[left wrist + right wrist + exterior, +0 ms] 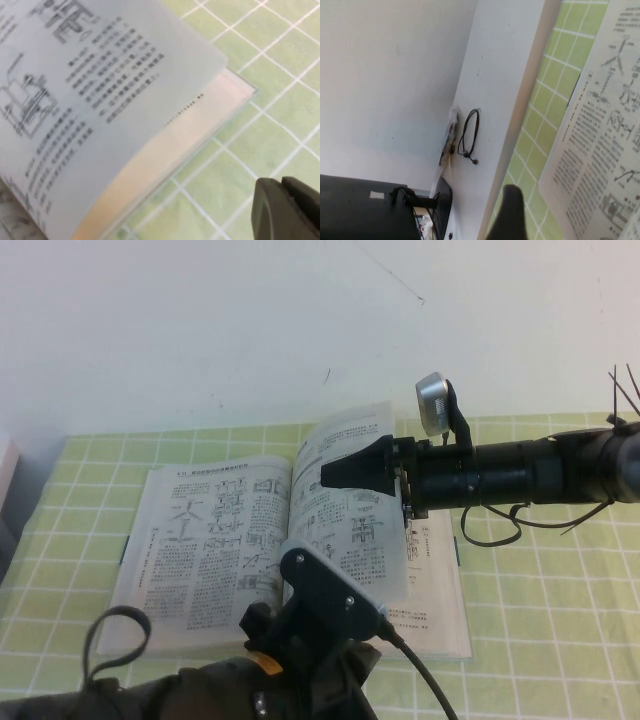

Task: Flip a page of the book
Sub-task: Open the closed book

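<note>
Page (350, 490) mid-turn, standing over book (210, 530) spine at table (560, 590) centre.
Right gripper (335, 472), fingers apart, only props the leaf, so it could flop back rightward or crease. Left gripper (300, 590) hovers at book's near edge, fingers cannot tell.

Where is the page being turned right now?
In the high view, the page stands lifted near the open book's spine, right of centre, with the right end effector against it and the left end effector below, near the book's front edge.
</note>
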Controlling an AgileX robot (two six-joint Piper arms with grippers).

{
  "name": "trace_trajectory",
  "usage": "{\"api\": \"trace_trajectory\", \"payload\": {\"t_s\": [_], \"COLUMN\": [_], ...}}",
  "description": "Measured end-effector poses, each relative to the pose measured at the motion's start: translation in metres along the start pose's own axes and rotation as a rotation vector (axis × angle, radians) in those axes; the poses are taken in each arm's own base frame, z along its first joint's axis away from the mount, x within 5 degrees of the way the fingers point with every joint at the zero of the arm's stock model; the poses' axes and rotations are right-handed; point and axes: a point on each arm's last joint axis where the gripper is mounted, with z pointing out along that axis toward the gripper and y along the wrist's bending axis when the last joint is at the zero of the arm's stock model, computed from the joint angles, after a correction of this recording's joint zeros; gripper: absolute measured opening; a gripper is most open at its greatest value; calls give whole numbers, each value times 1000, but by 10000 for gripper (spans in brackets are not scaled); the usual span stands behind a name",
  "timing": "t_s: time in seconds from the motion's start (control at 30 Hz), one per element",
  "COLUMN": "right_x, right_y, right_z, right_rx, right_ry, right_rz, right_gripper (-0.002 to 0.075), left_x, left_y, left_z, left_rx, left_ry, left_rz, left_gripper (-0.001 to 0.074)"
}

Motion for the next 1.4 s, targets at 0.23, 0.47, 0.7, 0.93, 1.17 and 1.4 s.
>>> {"api": "trace_trajectory", "payload": {"t_s": [0.23, 0.47, 0.7, 0.93, 1.17, 1.4], "right_x": [1, 1, 3, 3, 3, 3], "right_y": [1, 1, 3, 3, 4, 4], "right_z": [2, 3, 3, 3, 3, 3], "right_rx": [-2, -2, -24, -29, -31, -32], "right_ry": [6, 7, 18, 22, 23, 22], "right_rz": [-1, -1, 1, 37, 41, -4], "right_gripper": [582, 582, 582, 582, 582, 421], "left_x": [10, 15, 11, 11, 17, 24], "left_y": [8, 15, 25, 45, 54, 51], "left_z": [25, 36, 33, 24, 17, 21], "left_rx": [-143, -216, -334, -574, -704, -637], "left_ry": [-10, -13, -63, -70, -31, 38], "left_rz": [36, 91, 47, -9, -63, -155], "left_gripper": [-3, -3, -3, -3, -3, -3]}}
